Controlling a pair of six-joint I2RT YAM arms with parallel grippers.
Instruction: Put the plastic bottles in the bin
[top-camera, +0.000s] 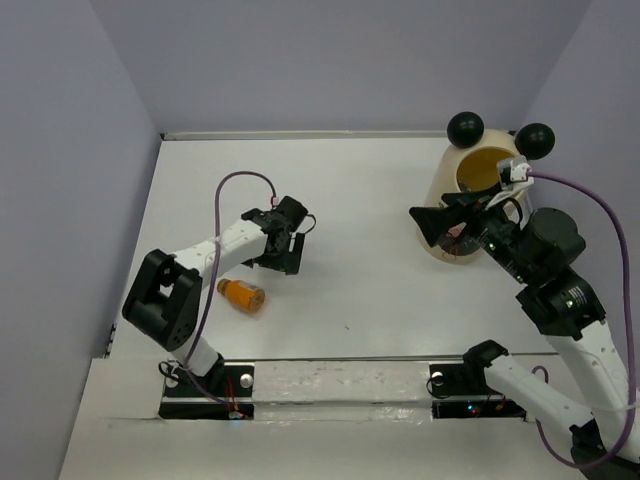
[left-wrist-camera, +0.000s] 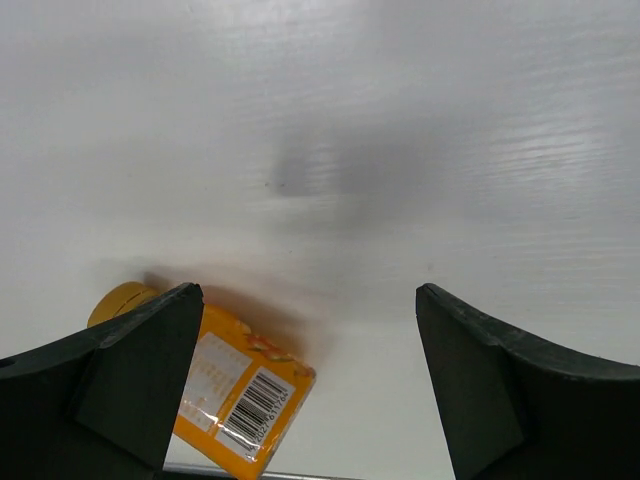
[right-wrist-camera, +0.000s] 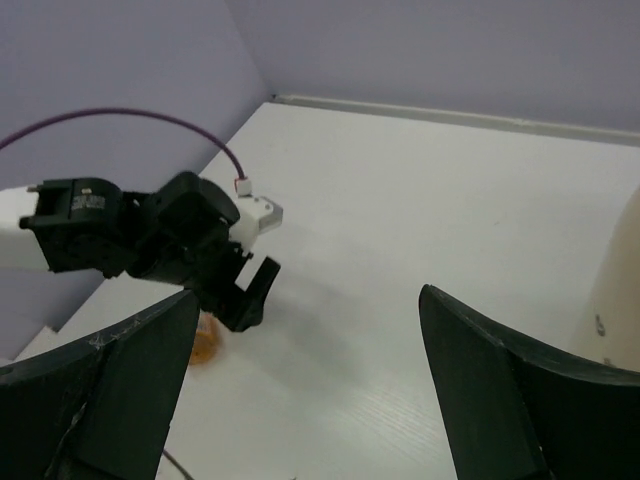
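Observation:
One orange bottle (top-camera: 243, 296) lies on its side on the white table, near the left arm's base. It shows in the left wrist view (left-wrist-camera: 225, 395) by the left finger, and faintly in the right wrist view (right-wrist-camera: 203, 342). My left gripper (top-camera: 283, 258) is open and empty, just above and right of that bottle. The cream-yellow bin (top-camera: 462, 205) with two black ball ears stands at the back right; its wall edge shows in the right wrist view (right-wrist-camera: 618, 300). My right gripper (top-camera: 428, 225) is open and empty beside the bin's left side. No other bottles are in view.
The left arm (right-wrist-camera: 130, 240) with its purple cable (top-camera: 240, 180) reaches over the table's left half. Lavender walls close the table at the back and both sides. A metal rail (top-camera: 340, 372) runs along the near edge.

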